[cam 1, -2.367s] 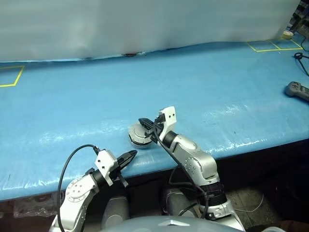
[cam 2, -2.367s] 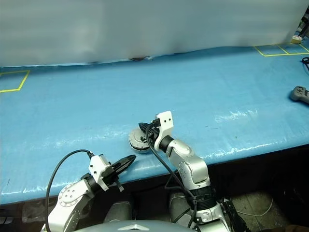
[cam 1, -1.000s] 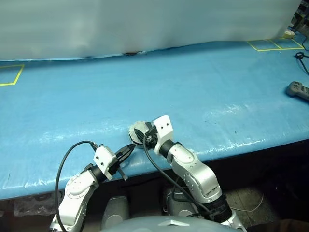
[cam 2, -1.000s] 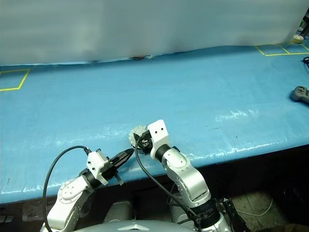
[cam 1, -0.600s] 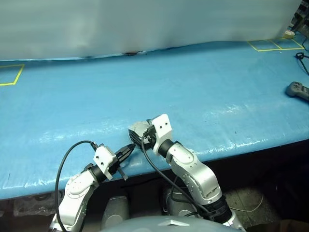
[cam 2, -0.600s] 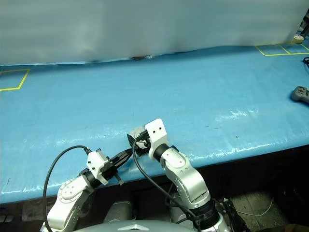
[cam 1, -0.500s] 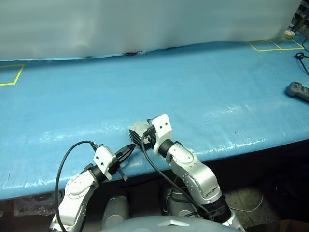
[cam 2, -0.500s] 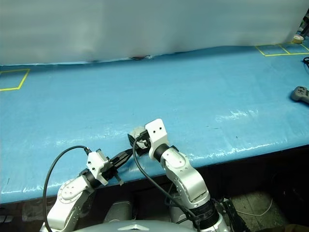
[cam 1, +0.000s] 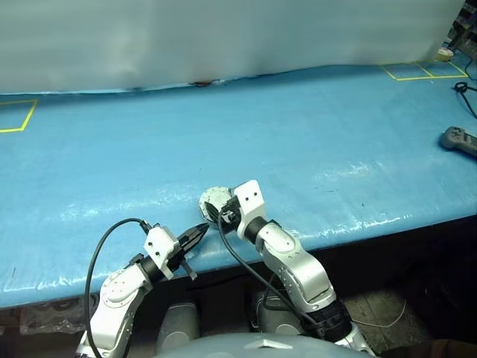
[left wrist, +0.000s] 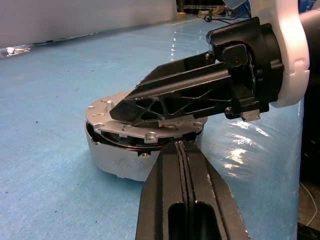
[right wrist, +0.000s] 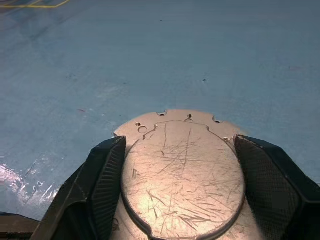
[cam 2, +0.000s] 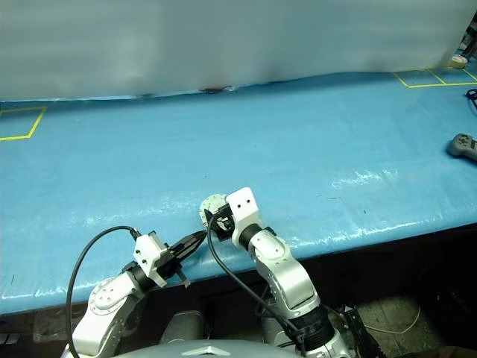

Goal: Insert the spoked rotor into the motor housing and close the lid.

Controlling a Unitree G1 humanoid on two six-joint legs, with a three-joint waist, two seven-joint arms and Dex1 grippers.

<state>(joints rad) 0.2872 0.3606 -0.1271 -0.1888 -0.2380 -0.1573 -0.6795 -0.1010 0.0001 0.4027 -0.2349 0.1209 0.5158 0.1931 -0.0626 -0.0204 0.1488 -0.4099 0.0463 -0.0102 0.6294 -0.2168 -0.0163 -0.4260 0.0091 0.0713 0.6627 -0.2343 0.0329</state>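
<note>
Both right fingers (right wrist: 102, 190) straddle the lid (right wrist: 182, 170) on the motor housing (left wrist: 117, 157), closing on it; left gripper (left wrist: 182, 152) clenched empty — I risk seating it crooked.

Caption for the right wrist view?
Right tool straddling the scratched silver lid atop the motor housing on the blue table.

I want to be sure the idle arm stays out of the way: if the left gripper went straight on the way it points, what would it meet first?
Probably the motor housing: the shut left gripper points at its near side wall, just below the lid that the right gripper straddles. Depth is hard to judge.
</note>
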